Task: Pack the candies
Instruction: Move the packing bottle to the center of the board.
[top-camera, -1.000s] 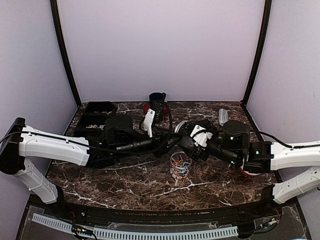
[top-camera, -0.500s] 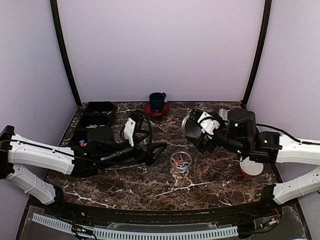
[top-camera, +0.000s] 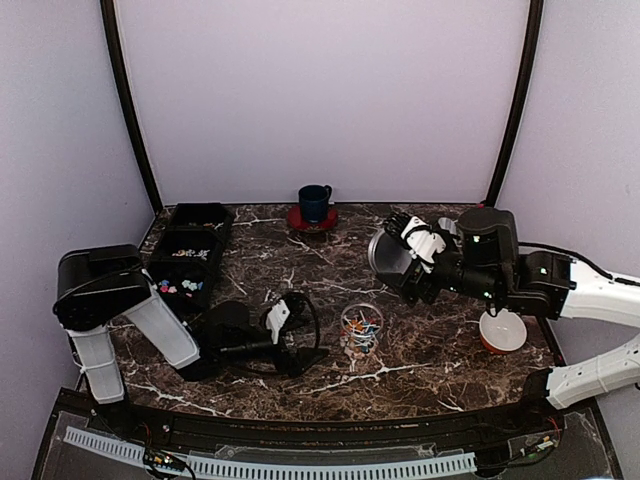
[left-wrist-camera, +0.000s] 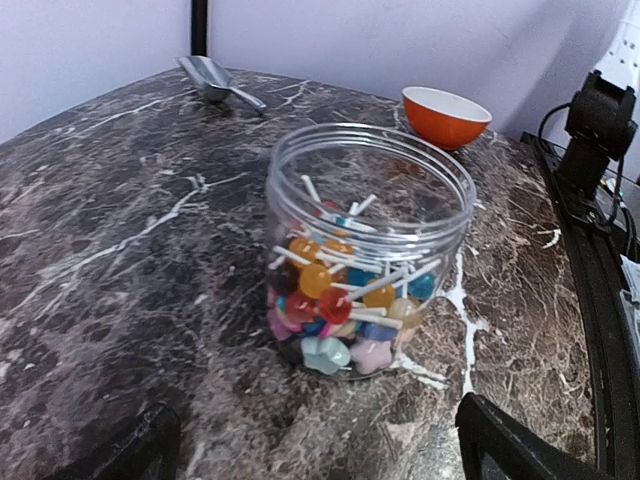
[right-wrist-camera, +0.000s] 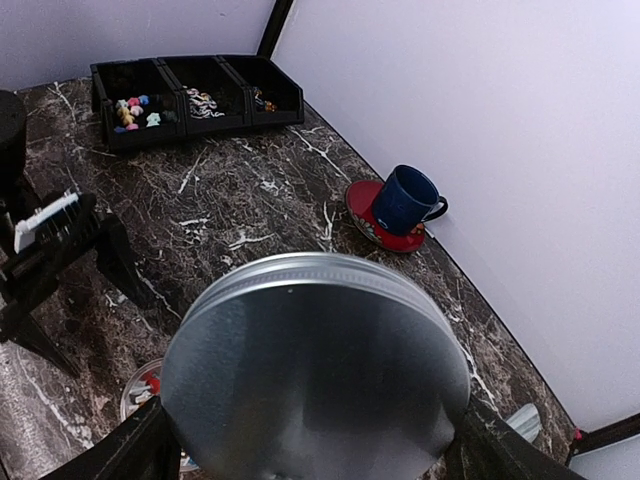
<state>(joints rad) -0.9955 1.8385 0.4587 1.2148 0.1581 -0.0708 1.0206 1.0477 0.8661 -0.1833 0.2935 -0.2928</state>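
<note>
Multicoloured lollipop candies (left-wrist-camera: 335, 300) sit in clear plastic jar (left-wrist-camera: 300, 215), mid dark marble table (left-wrist-camera: 100, 220). Jar upright, mouth up, uncapped; white sticks point every way. L gripper (left-wrist-camera: 315, 420) wide open, low, facing jar, holding nothing. R gripper (right-wrist-camera: 315, 445) clamps round silver metal lid (right-wrist-camera: 315, 370), raised right of jar. Vs 1 s ago: L arm dropped down beside jar, R barely moved, L jaws opened.

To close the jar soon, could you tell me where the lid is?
In the top view, the lid is right of centre, held by the right gripper above the table, just beyond the open jar.
</note>
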